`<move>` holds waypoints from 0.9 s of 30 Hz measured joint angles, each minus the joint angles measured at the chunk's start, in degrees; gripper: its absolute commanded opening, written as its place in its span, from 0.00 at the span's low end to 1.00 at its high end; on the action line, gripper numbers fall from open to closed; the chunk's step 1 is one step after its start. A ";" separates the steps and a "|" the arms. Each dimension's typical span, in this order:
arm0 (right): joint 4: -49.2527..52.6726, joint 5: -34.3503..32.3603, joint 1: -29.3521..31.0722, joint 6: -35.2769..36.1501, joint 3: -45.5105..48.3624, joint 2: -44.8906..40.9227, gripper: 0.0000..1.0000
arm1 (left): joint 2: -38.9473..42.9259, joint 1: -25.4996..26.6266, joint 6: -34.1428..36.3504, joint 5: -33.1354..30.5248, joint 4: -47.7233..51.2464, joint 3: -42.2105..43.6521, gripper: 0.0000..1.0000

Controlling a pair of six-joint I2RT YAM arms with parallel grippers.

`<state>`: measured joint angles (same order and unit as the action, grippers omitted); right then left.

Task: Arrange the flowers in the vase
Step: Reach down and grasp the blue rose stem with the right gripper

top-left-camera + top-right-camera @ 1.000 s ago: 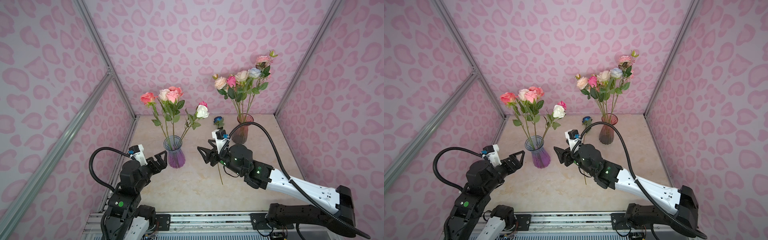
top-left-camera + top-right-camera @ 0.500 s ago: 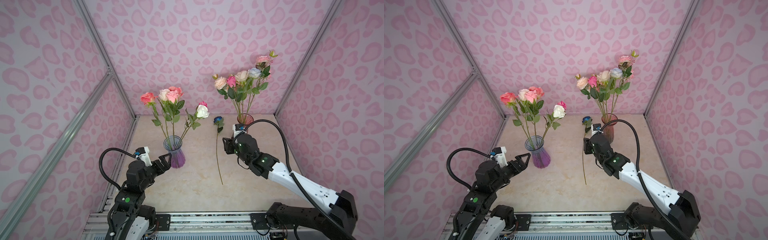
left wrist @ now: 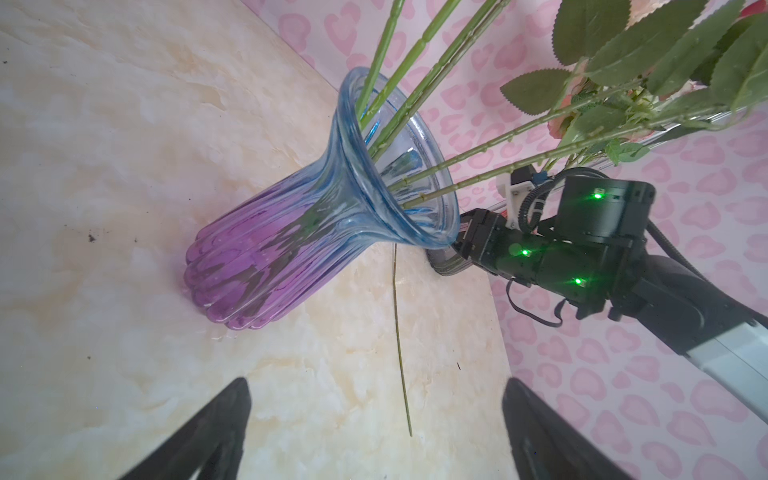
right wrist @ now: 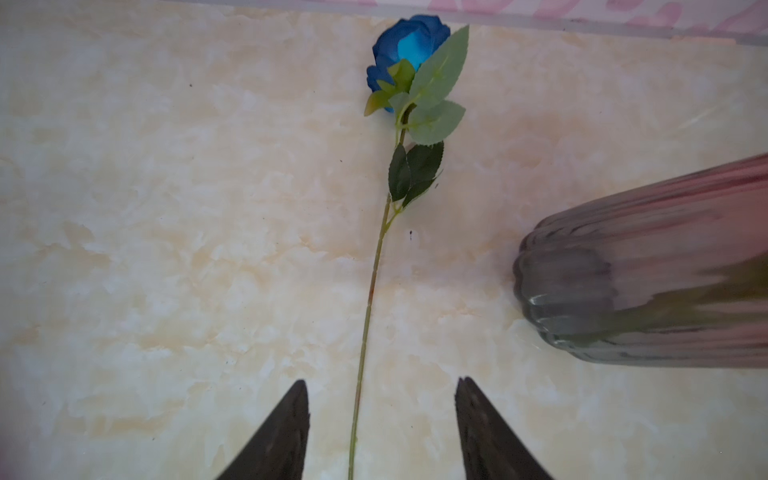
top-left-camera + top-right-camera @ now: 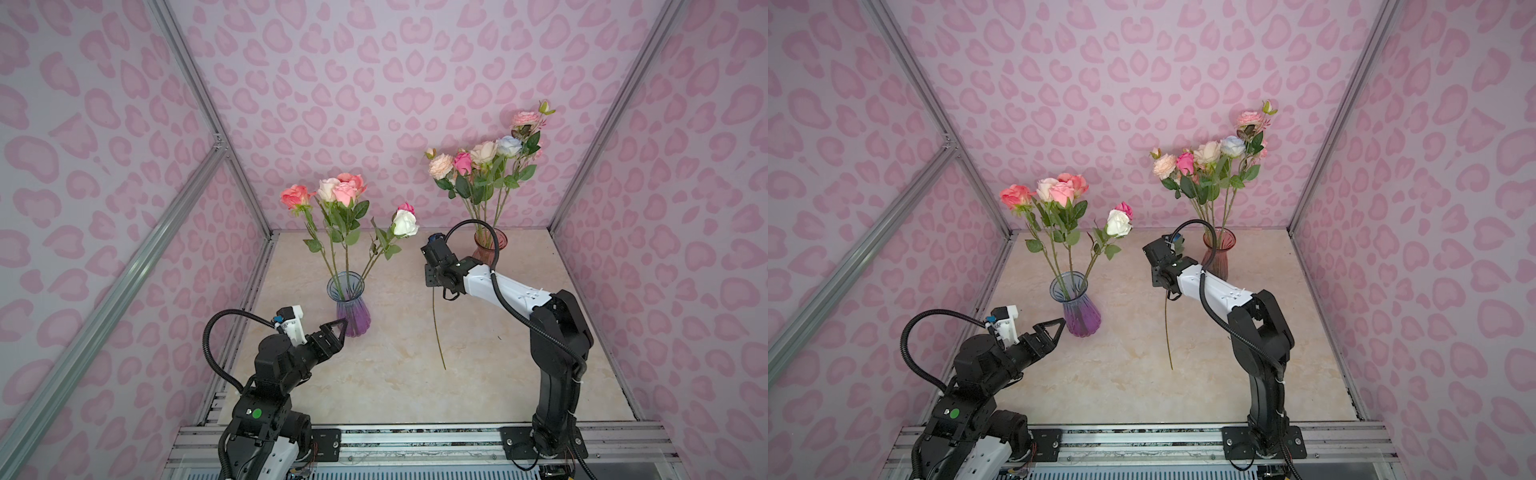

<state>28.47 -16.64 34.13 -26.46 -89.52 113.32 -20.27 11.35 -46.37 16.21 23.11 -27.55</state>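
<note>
Loose rose (image 4: 419, 166) lies on desk (image 4: 166, 249), stem between right fingers (image 4: 286, 436), one vase (image 4: 644, 282) beside them; second vase (image 3: 291, 232) before left fingers (image 3: 208, 440).

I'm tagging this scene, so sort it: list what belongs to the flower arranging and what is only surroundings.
Job:
- dark blue rose lying on the table
- pink-and-white roses in the purple vase
- mixed roses in the pink vase
- right gripper, open astride the blue rose's stem
- left gripper, open near the purple vase

Surroundings:
- heart-patterned walls
- metal frame
- base rail

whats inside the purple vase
Several green rose stems stand in the purple vase. Their lower ends blur behind the tinted, ribbed glass; water or not cannot be told.
</note>
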 measured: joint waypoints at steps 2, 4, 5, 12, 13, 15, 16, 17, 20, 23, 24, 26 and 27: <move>1.16 0.50 -0.79 -1.16 -2.29 2.84 0.51 | 0.42 0.00 0.02 -0.04 0.02 0.31 0.97; 1.49 1.88 -1.77 -1.81 -4.17 5.14 0.40 | 0.85 0.00 0.02 -0.17 0.00 0.96 0.97; 1.53 2.97 -2.40 -2.23 -5.07 6.23 0.36 | 0.96 0.00 0.00 -0.20 0.02 1.46 0.97; 3.82 10.67 -7.04 -2.86 -13.55 14.36 0.35 | 0.70 0.00 -1.99 1.01 -0.66 7.65 1.00; 4.02 11.56 -7.04 -2.80 -14.43 15.08 0.35 | 1.03 0.00 -2.60 1.20 -0.66 8.79 1.00; 4.55 12.90 -6.86 -2.62 -15.74 16.44 0.35 | 2.51 0.00 -3.78 1.66 -0.57 11.13 1.00; 4.94 13.33 -6.80 -2.56 -16.24 17.14 0.35 | 3.43 0.00 -4.50 1.86 -0.48 11.85 1.00; 5.22 13.86 -6.78 -2.43 -16.72 17.92 0.35 | 4.37 0.00 -4.87 1.99 -0.46 12.35 1.00; 5.92 13.94 -6.88 -2.47 -17.33 19.67 0.34 | 6.67 0.00 -5.86 1.92 -0.42 12.83 1.00; 6.58 14.08 -6.88 -2.51 -18.40 20.87 0.31 | 7.28 0.02 -6.08 1.75 -0.42 12.83 1.00; 6.71 14.05 -6.91 -2.58 -18.99 21.38 0.29 | 7.23 0.02 -6.12 1.73 -0.39 12.83 1.00; 6.88 13.81 -6.91 -2.75 -19.87 22.14 0.24 | 6.95 0.02 -6.32 1.64 -0.39 12.74 0.99; 6.97 13.81 -6.91 -2.89 -20.17 22.38 0.22 | 6.75 0.02 -6.43 1.46 -0.42 12.70 1.00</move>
<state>35.44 -2.83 27.22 -29.34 -109.69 135.70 -13.52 11.38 -52.80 17.67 22.70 -14.85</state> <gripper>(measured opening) 0.260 0.994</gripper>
